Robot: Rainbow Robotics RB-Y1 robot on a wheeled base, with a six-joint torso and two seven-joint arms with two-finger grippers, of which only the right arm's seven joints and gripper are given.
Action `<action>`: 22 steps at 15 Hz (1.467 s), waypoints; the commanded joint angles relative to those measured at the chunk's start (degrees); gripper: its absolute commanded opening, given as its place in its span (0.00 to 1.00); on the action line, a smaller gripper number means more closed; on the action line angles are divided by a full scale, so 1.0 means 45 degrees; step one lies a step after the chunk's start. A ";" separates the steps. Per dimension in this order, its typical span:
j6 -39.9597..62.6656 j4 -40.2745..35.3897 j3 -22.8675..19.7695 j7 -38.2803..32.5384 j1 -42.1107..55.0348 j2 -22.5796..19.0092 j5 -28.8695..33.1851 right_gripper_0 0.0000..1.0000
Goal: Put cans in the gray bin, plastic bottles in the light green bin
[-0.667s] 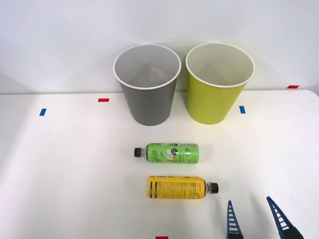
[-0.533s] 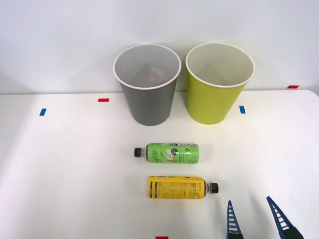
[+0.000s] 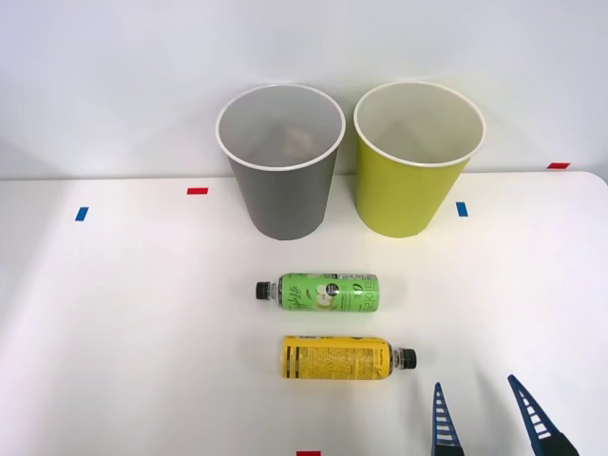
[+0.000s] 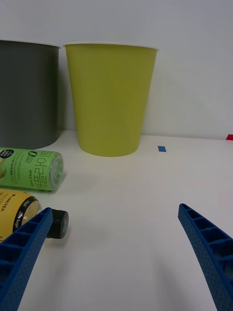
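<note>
Nothing has shifted over the last moment: the bottles, bins and arm sit exactly where they were, so the sorting appears not to have begun and both bottles still wait to be picked up.

On a white table, two small black-capped plastic bottles lie on their sides. The green-labelled bottle (image 3: 322, 292) lies nearer the bins, cap pointing to the robot's left. The yellow-labelled bottle (image 3: 340, 358) lies just in front of it, cap pointing right.

Behind them stand two tall, round, tapered bins with white rims, side by side: the gray bin (image 3: 281, 161) on the left and the light green bin (image 3: 416, 160) on the right.

The right gripper (image 3: 487, 414), with blue ribbed fingers, hovers low at the table's near edge, spread wide and holding nothing. It sits near the yellow bottle's cap (image 4: 59, 223), off to its right, with both bottles lying left of the fingers.
</note>
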 commanded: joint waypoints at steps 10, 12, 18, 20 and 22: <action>0.0000 0.0000 0.0000 0.0000 0.0000 0.0000 0.0000 0.89; 0.0000 0.0000 0.0000 0.0000 0.0000 0.0000 0.0000 0.89; 0.0000 0.0000 0.0000 0.0000 0.0000 0.0000 0.0000 0.89; 0.0000 0.0000 0.0000 0.0000 0.0000 0.0000 0.0000 0.89; 0.0000 0.0000 0.0000 0.0000 0.0000 0.0000 0.0000 0.89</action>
